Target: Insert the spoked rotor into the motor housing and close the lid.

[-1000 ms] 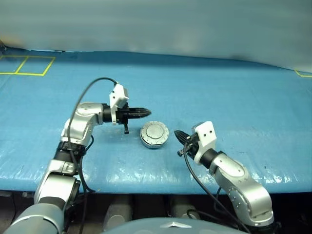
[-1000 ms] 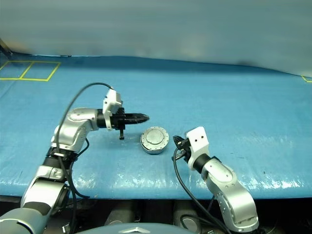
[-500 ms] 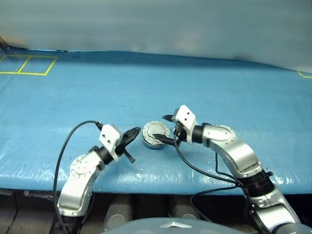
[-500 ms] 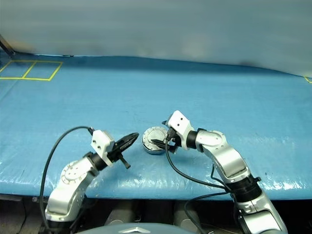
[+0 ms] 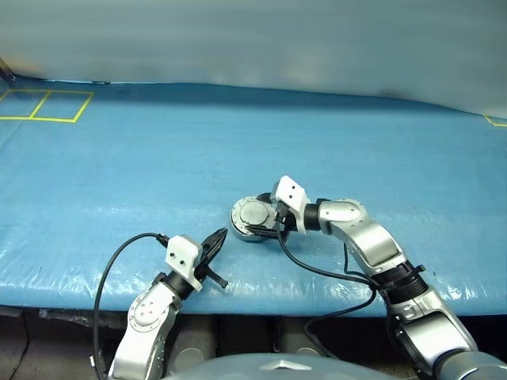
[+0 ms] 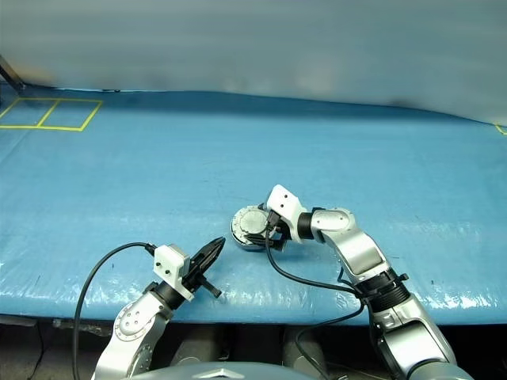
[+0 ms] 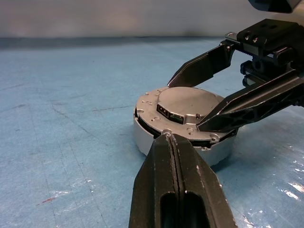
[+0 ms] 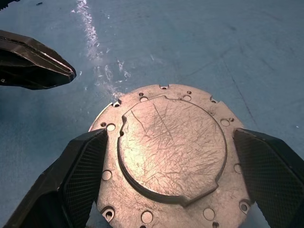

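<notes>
Lid (image 8: 172,147) lies shut on motor housing (image 7: 142,137) — right gripper (image 5: 263,224) spread around it, left gripper (image 5: 215,240) closed, empty.

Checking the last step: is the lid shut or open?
Shut, nearly: the lid lies flat on the housing, plain face up, windings hidden. A dark gap shows along one edge.
</notes>
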Tool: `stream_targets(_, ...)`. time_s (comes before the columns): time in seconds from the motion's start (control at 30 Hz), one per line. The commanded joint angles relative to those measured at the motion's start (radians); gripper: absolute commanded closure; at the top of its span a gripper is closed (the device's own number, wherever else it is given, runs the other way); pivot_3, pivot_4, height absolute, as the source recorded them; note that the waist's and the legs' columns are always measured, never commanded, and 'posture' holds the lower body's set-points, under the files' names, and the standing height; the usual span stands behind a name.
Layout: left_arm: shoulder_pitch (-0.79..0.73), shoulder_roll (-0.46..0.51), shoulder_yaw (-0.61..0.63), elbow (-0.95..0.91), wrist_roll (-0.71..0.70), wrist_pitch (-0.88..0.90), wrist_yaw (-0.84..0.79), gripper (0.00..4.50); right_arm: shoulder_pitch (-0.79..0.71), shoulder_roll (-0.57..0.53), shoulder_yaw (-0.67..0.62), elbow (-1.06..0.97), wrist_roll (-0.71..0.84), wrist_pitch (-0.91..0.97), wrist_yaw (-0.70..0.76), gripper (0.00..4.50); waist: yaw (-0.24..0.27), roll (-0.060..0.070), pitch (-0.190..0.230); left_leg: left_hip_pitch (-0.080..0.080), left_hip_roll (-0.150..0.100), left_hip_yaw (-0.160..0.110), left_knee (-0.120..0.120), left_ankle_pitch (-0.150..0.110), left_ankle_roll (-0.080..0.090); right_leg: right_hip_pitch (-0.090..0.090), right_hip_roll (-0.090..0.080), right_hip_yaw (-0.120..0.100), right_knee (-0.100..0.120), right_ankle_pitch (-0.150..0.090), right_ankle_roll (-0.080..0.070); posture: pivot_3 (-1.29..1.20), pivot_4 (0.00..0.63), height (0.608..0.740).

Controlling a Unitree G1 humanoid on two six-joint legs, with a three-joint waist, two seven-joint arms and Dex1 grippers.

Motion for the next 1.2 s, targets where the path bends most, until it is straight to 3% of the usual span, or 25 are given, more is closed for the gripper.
stream_targets(0.03,-0.016,0.004,-0.005,-0.014,-0.024,-0.016,-0.002,4.5,-0.002,0.009,-0.022,-0.005,0.0,-0.007,-0.002,0.2,0.0,0.0,0.0,0.0,0.0,0.0,0.0,0.0,0.0,0.0,0.0,0.0,0.0,0.0,0.0,0.0,0.15,0.74)
stream_targets(0.2,-0.028,0.013,-0.011,-0.008,-0.034,-0.01,-0.004,4.5,0.028,0.026,-0.032,-0.045,0.007,-0.003,-0.027,1.49,0.0,0.0,0.0,0.0,0.0,0.0,0.0,0.0,0.0,0.0,0.0,0.0,0.0,0.0,0.0,0.0,0.15,0.74)
stream_targets(0.63,-0.03,0.041,-0.011,0.015,-0.005,-0.034,0.012,4.5,0.057,0.074,-0.033,-0.151,0.01,0.059,-0.102,1.48,-0.007,0.001,0.0,-0.001,0.0,0.0,0.0,0.0,0.0,-0.001,0.0,0.0,0.0,0.0,0.0,0.0,0.15,0.74)
stream_targets(0.93,0.032,0.104,-0.018,0.071,0.063,-0.079,0.014,4.5,0.06,0.074,-0.008,-0.116,-0.015,0.039,-0.093,1.48,-0.007,0.001,0.0,-0.001,0.0,0.0,-0.001,0.0,0.0,-0.001,0.0,0.0,0.0,0.0,0.0,0.0,0.15,0.74)
stream_targets(1.2,0.043,0.101,-0.018,0.065,0.047,-0.078,0.018,4.5,0.032,0.079,-0.003,-0.034,-0.034,-0.003,-0.065,1.48,-0.01,0.001,0.0,0.0,0.0,0.0,-0.001,0.0,0.0,-0.001,0.0,0.0,0.0,0.0,-0.001,0.0,0.15,0.74)
